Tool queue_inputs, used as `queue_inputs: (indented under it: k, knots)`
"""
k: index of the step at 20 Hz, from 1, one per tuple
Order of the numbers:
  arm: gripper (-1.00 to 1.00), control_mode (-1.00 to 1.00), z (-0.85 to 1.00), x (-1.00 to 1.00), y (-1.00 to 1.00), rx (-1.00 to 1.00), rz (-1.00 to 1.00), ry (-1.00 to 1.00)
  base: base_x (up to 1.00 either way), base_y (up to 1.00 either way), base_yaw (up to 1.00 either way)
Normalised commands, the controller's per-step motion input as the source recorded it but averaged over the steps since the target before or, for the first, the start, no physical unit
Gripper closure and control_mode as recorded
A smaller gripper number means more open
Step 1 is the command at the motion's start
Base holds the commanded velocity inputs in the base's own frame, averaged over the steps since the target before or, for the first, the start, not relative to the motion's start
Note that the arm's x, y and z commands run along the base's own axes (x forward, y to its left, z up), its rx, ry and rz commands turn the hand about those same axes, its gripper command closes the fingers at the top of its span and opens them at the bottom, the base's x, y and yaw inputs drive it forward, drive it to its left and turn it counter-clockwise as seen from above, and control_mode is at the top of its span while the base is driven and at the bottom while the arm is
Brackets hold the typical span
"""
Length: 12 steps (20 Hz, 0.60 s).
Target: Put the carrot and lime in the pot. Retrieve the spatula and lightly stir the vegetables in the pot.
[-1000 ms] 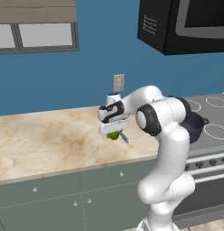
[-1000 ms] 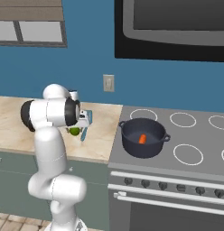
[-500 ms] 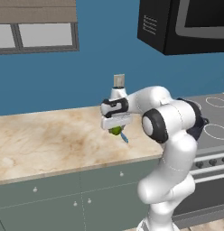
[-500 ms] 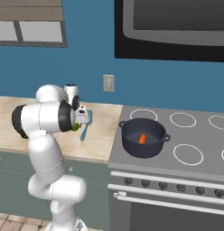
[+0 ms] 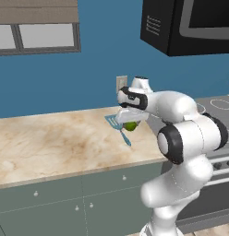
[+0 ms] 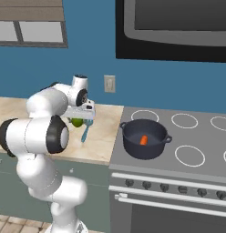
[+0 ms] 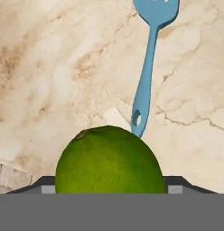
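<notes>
Gripper (image 5: 130, 124) clasps the lime (image 7: 110, 161) above the marble counter (image 5: 51, 143).
Pot (image 6: 144, 139) sits on the stove (image 6: 197, 150) with the carrot (image 6: 143, 139) inside — well to the gripper's right. Spatula (image 7: 149, 67) lies flat on the counter below the lime — in the hand view, handle toward the lime, head away.

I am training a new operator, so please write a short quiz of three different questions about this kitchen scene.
1. True or false: the carrot is in the pot.
2. What does the gripper hold? A) lime B) spatula C) nothing
3. Fill in: the spatula lies on the ____.

Key: 1 true; 2 A, the lime; 3 counter.
</notes>
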Motion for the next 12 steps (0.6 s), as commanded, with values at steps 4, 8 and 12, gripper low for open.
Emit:
queue_inputs:
  k: [4, 8, 12]
  knots:
    - [1.00, -1.00, 0.63, -0.36, -0.62, 0.03, -0.04, 0.00, 0.00, 0.00, 0.00]
    - [1.00, -1.00, 0.49, -0.29, -0.68, 0.00, -0.05, 0.00, 0.00, 0.00, 0.00]
    - [1.00, -1.00, 0.39, -0.23, -0.76, 0.00, -0.06, 0.00, 0.00, 0.00, 0.00]
